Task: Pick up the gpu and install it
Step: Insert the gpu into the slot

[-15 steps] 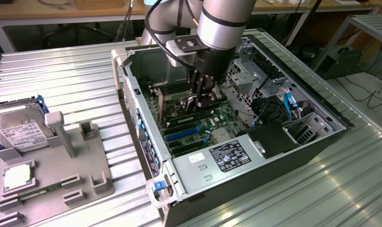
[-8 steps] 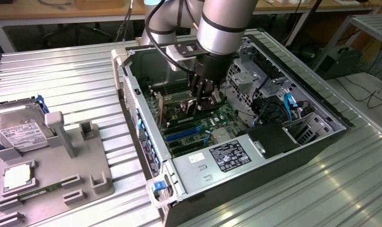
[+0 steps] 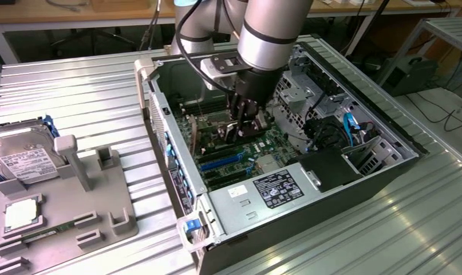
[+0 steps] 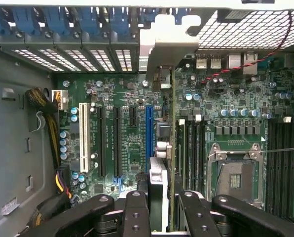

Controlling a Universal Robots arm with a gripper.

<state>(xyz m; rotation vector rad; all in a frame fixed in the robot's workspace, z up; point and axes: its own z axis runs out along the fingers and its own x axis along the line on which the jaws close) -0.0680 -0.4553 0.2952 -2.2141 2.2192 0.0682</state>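
Inside the computer case (image 3: 160,109), the hand (image 4: 159,200), partly closed, clamps the gpu (image 4: 162,168) above the motherboard (image 4: 129,98); any tilt risks jamming its connector.

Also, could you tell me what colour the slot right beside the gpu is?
Blue; the slot beside the gpu shows best in the wrist view.

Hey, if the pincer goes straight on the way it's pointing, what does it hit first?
Likely the motherboard, near the blue slot; the gpu held in the pincer would touch before the pincer does. Depth is hard to judge.
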